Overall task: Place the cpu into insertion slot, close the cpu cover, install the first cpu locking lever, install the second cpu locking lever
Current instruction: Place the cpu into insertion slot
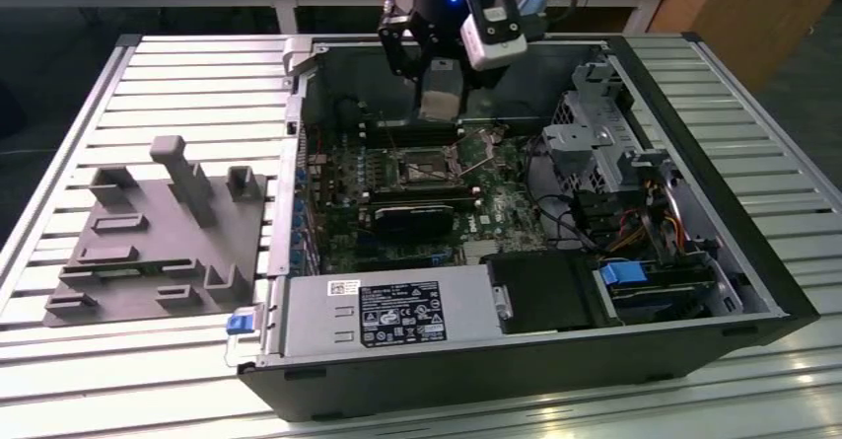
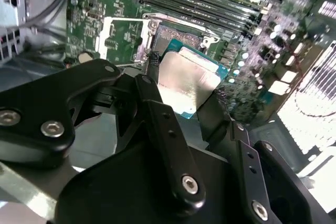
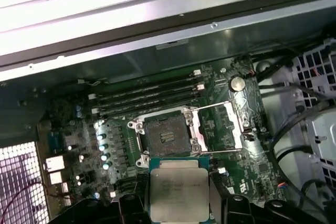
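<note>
Claw (image 3: 178, 203) pinches cpu (image 3: 177, 187) inside the case (image 1: 526, 360)
The flat, silvery square cpu hangs just beside the dark, grey-rimmed slot (image 3: 165, 137); the thin metal cover (image 3: 220, 124) lies flipped open beside that slot.

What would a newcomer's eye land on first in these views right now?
First, the gripper hanging inside the open computer case, shut on the cpu over the green motherboard. Close by, in the first wrist view, the insertion slot sits empty, with the cpu cover flipped open beside it. On the exterior view's left, a grey fixture block rests on the slatted table.
</note>
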You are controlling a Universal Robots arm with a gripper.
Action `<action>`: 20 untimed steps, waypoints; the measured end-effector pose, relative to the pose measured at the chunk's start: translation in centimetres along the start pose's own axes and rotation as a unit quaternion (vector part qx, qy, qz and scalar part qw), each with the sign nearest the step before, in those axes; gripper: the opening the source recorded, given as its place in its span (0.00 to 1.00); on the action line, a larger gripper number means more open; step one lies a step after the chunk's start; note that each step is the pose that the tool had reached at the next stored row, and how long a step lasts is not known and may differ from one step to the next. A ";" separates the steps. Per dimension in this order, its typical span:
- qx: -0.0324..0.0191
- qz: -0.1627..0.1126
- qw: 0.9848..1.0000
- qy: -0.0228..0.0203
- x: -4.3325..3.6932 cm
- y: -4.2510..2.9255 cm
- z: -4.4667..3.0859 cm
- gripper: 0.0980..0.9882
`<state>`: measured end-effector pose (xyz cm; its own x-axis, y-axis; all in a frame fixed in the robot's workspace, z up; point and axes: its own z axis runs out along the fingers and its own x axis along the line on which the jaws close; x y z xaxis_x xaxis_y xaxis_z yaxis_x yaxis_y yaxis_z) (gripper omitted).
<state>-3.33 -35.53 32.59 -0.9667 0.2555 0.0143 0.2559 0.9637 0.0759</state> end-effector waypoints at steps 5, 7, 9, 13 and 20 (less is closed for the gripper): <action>-0.001 0.046 0.999 -0.003 0.00 -0.03 0.35 0.50; -0.001 0.064 0.998 -0.005 -0.01 -0.04 0.46 0.50; -0.001 0.082 0.997 -0.006 -0.01 -0.04 0.56 0.50; -0.002 0.118 0.993 -0.009 -0.01 -0.06 0.73 0.50; -0.003 0.181 0.983 -0.014 -0.01 -0.07 0.93 0.50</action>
<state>-3.33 -35.53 31.66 -0.8121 0.5833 0.0143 0.5826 0.8092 0.0757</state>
